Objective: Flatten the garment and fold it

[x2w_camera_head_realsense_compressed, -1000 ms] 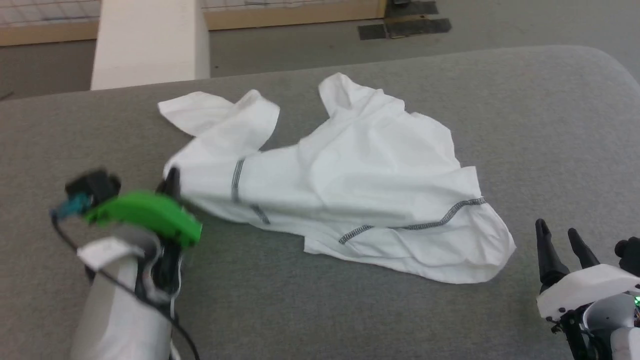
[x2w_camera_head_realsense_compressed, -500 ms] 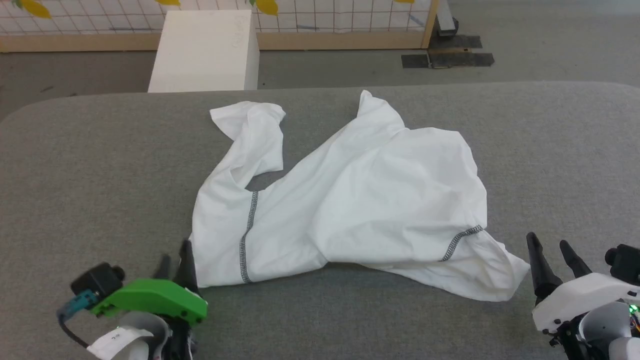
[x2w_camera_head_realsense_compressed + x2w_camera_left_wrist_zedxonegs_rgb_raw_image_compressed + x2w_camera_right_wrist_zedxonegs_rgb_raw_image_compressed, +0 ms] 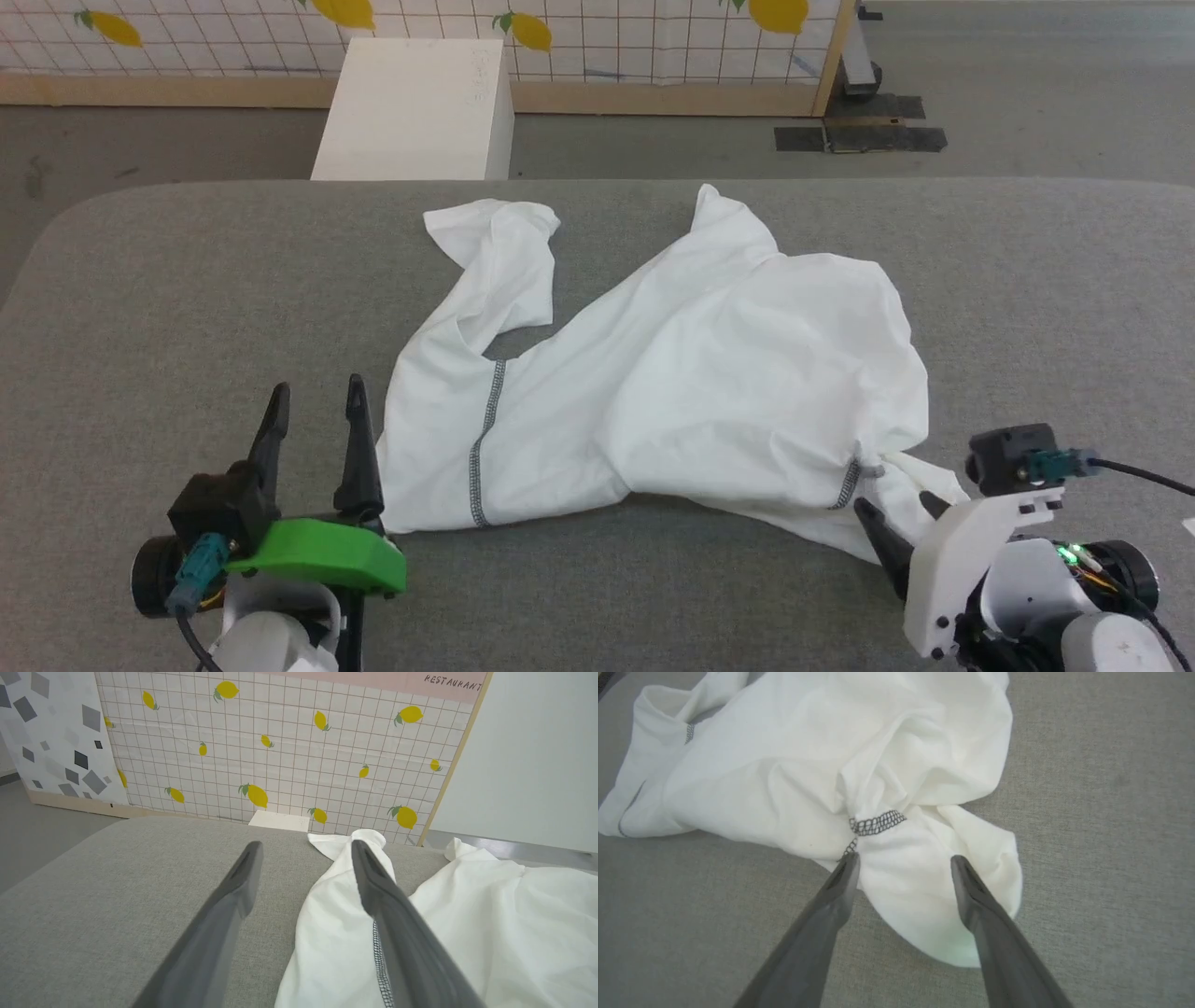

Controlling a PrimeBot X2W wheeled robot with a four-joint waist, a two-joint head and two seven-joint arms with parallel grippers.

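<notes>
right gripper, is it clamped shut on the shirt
No: the right wrist view shows the right gripper with its fingers spread apart over a bunched corner of the garment, cloth visible between them.

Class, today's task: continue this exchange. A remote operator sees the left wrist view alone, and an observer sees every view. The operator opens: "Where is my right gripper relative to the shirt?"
Observer: The right gripper is over the near right corner of the garment, one fingertip beside the bunched zigzag seam.
Operator: Is it gripping the cloth?
Observer: No. It is open, fingers spread above that corner, nothing pinched.
Operator: Does any cloth hang off the edge?
Observer: No. The head view shows the whole garment lying crumpled on the grey table.
</notes>
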